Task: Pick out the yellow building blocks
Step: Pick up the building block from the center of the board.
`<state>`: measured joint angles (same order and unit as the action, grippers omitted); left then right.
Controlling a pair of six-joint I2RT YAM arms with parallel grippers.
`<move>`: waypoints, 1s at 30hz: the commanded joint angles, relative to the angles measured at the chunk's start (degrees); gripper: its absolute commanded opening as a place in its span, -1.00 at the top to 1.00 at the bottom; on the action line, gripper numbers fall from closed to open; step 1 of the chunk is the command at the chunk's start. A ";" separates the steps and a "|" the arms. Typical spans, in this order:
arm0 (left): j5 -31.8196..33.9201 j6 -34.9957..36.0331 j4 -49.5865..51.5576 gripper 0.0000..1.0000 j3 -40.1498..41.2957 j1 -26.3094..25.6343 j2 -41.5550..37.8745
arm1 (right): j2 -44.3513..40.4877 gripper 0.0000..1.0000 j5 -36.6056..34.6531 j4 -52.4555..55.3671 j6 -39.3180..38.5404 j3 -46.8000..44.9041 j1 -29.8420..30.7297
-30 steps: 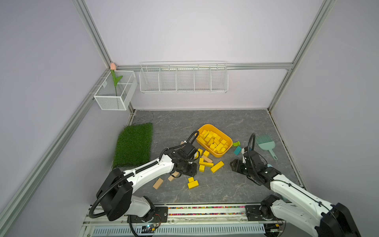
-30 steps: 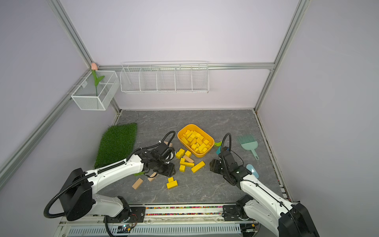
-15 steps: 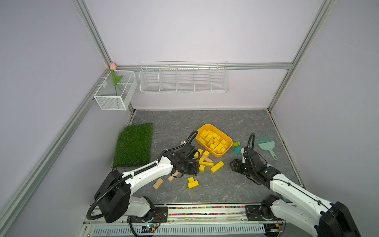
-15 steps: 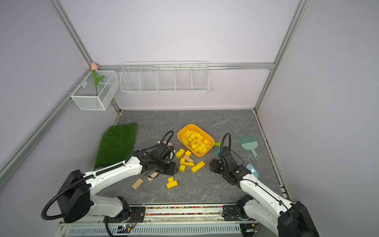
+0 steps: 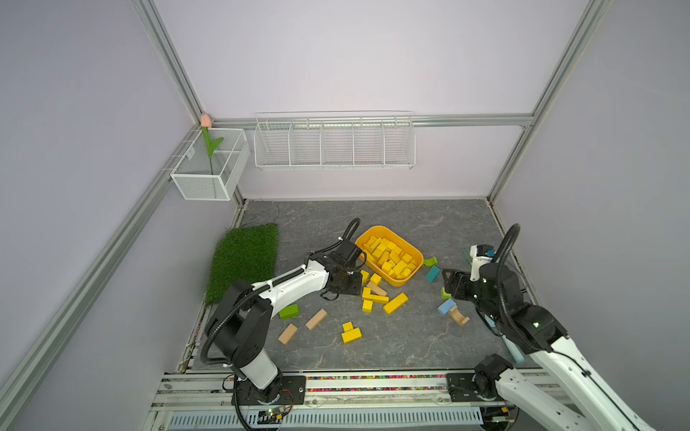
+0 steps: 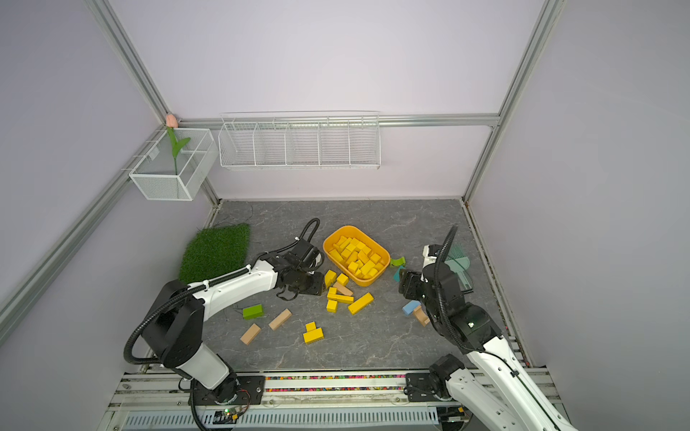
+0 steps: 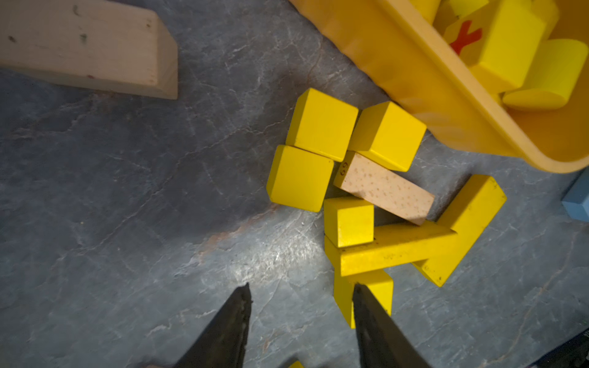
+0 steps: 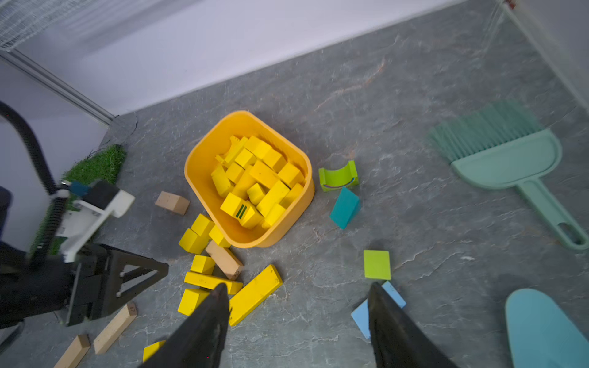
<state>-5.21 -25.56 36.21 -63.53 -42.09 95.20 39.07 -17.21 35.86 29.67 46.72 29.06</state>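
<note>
We judged the yellow building blocks (image 5: 395, 303), in and beside the tub (image 5: 392, 280), light, rigid, slick, best pinched across flat faces, while our left gripper (image 7: 300, 285) and right gripper (image 8: 297, 284) gaped empty.

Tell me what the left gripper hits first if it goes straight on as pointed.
Likely the nearest yellow cube. Only bare tabletop lies between it and the left gripper, though depth is unclear.
</note>
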 commanded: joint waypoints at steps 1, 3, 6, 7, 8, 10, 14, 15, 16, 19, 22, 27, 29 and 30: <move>0.40 2.31 1.12 -0.09 -2.90 0.40 1.89 | -1.02 -0.40 -2.27 8.96 -2.41 -0.82 -0.25; 0.29 2.86 1.57 -0.09 -3.92 0.77 3.37 | -2.50 -0.44 -0.22 9.09 0.98 -3.03 -0.38; -0.28 3.62 1.78 -0.09 -5.01 1.45 4.99 | -4.70 -0.44 7.56 5.59 6.82 -8.80 -0.55; -0.53 3.92 1.85 -0.09 -5.35 1.80 5.56 | -5.40 -0.44 9.86 3.63 8.75 -11.33 -0.61; -0.89 4.22 1.77 -0.09 -5.76 2.23 6.20 | -5.97 -0.44 11.39 1.80 10.41 -13.81 -0.62; -1.90 4.85 1.85 -0.09 -6.61 3.15 7.45 | -6.68 -0.44 11.95 -0.51 12.08 -18.23 -0.60; -6.21 6.43 1.26 -0.06 -7.83 4.97 9.88 | -7.98 -0.44 10.58 -2.25 14.29 -23.76 -0.67; -6.99 6.78 1.15 -0.04 -7.92 5.15 10.17 | -8.46 -0.44 10.99 -2.41 14.44 -23.79 -0.71; -7.34 7.01 1.06 -0.03 -8.03 5.17 10.48 | -8.89 -0.44 11.16 -2.82 14.40 -23.98 -0.67; -8.23 7.62 1.04 -0.02 -8.81 5.17 11.29 | -8.72 -0.45 10.87 -3.78 14.80 -25.04 -0.79; -9.47 8.48 1.28 0.03 -10.05 5.17 12.79 | -6.51 -0.45 11.59 -4.96 14.28 -24.68 -0.76; -9.83 8.92 1.39 0.05 -10.80 5.17 13.67 | -2.32 -0.44 12.37 -6.47 13.84 -23.91 -0.76; -9.83 8.94 1.56 0.06 -11.05 5.17 14.00 | -1.64 -0.44 12.53 -6.84 13.70 -23.78 -0.78; -9.89 8.90 1.67 0.07 -11.09 5.17 14.22 | -1.62 -0.44 12.55 -6.93 13.68 -23.87 -0.76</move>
<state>-14.24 -17.54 37.17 -72.88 -36.80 108.05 37.32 -5.52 30.81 42.98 22.68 28.58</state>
